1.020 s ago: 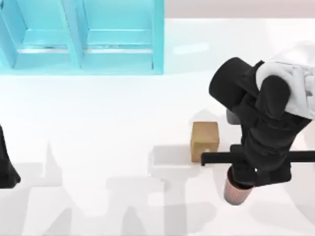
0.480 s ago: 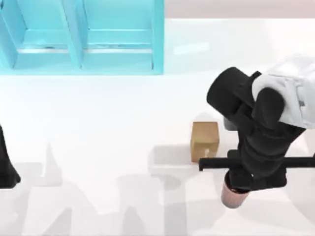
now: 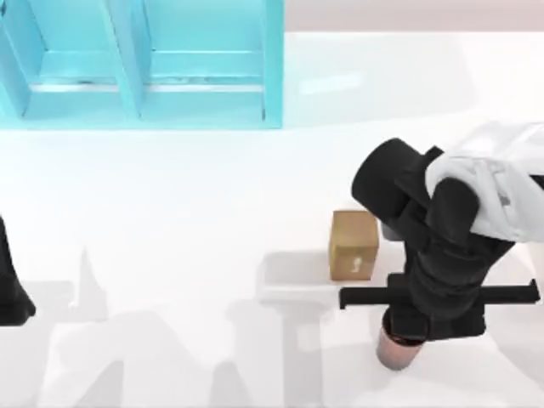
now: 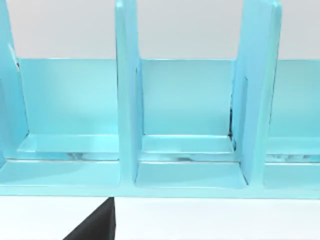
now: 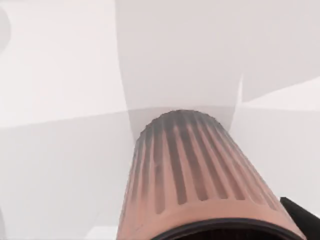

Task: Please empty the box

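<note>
A light blue box (image 3: 273, 76) with upright dividers stands at the table's back left; the left wrist view looks into its bare compartments (image 4: 187, 105). My right gripper (image 3: 406, 330) hangs over the front right of the table, shut on a pink ribbed cup (image 3: 395, 355) that pokes out below the black wrist. In the right wrist view the cup (image 5: 192, 175) hangs close under the camera above the white table. My left arm (image 3: 10, 293) is parked at the left edge.
A small brown block (image 3: 353, 245) sits on the table just left of my right arm, behind the cup. The white tabletop (image 3: 187, 221) stretches between the box and the block.
My right arm has carried the cup toward the front edge and slightly left. The brown block and the left arm have not moved.
</note>
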Tool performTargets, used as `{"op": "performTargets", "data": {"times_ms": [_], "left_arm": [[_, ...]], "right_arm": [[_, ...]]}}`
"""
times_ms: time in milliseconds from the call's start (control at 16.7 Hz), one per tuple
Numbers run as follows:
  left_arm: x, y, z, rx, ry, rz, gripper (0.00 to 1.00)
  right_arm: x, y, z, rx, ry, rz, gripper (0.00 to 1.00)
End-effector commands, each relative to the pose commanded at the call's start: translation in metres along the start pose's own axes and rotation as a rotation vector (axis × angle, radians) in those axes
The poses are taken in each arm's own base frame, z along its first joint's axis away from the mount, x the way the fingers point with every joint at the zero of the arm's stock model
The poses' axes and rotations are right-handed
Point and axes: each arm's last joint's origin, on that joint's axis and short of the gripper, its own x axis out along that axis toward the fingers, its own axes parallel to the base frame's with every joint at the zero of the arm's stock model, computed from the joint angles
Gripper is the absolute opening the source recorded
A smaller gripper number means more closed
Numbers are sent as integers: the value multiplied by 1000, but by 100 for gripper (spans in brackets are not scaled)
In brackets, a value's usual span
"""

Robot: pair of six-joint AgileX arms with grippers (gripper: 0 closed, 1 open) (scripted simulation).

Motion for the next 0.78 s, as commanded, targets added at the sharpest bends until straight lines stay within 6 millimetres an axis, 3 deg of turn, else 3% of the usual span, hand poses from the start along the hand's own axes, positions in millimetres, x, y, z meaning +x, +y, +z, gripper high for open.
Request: {"op": "performTargets", "data": {"times_ms": [780], "left_arm": [[0, 0, 0, 0, 0, 0, 100]], "right_arm": [[0, 0, 0, 0, 0, 0, 98]]}}
